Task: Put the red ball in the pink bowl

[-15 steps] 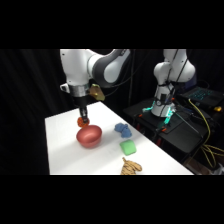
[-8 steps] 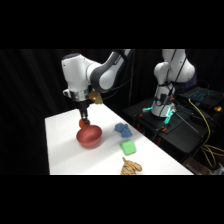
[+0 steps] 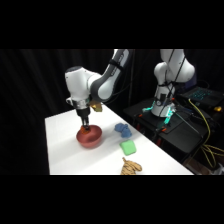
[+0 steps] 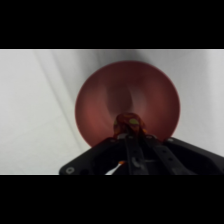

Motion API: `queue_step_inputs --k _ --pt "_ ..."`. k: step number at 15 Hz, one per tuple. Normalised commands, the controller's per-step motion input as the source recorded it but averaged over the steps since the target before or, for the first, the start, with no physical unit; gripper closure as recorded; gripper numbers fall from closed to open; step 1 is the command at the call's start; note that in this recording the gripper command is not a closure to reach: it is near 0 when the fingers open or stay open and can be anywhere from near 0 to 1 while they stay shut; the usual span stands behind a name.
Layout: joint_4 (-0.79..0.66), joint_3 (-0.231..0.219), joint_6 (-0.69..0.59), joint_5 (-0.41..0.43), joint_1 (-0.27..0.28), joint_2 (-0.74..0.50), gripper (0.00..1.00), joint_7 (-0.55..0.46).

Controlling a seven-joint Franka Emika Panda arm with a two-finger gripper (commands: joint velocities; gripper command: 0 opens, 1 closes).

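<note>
Jaws (image 4: 131, 131) closed on the red ball (image 4: 129, 122), held at their tips directly above the inside of the pink bowl (image 4: 105, 95); in the wrist view the ball shows against the bowl's near inner wall, and whether it touches the bowl cannot be told. In the side view the jaws (image 3: 86, 126) reach down to the bowl's rim (image 3: 90, 141) from the white arm (image 3: 82, 90) above. Pink bowl: upright on the white worktop (image 3: 62, 145), toward its left half. Blue lumpy thing (image 3: 123, 130): on the worktop to the right of the bowl, apart from it. Green block (image 3: 128, 147): just in front of the blue thing. Tan object (image 3: 131, 166): near the worktop's front edge, in front of the green block. Second white robot arm (image 3: 167, 82): on a dark stand at the upper right, off the worktop.
</note>
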Motion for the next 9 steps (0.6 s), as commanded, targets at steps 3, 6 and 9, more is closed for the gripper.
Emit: queue_step_inputs --k 3,6,9 --pt "0.02 0.017 0.09 0.112 0.014 0.03 0.00 -0.09" --pt "0.03 -0.031 -0.03 0.051 0.026 -0.06 0.00 -0.07" --pt "0.07 -0.039 -0.16 0.038 0.011 -0.08 0.00 -0.09"
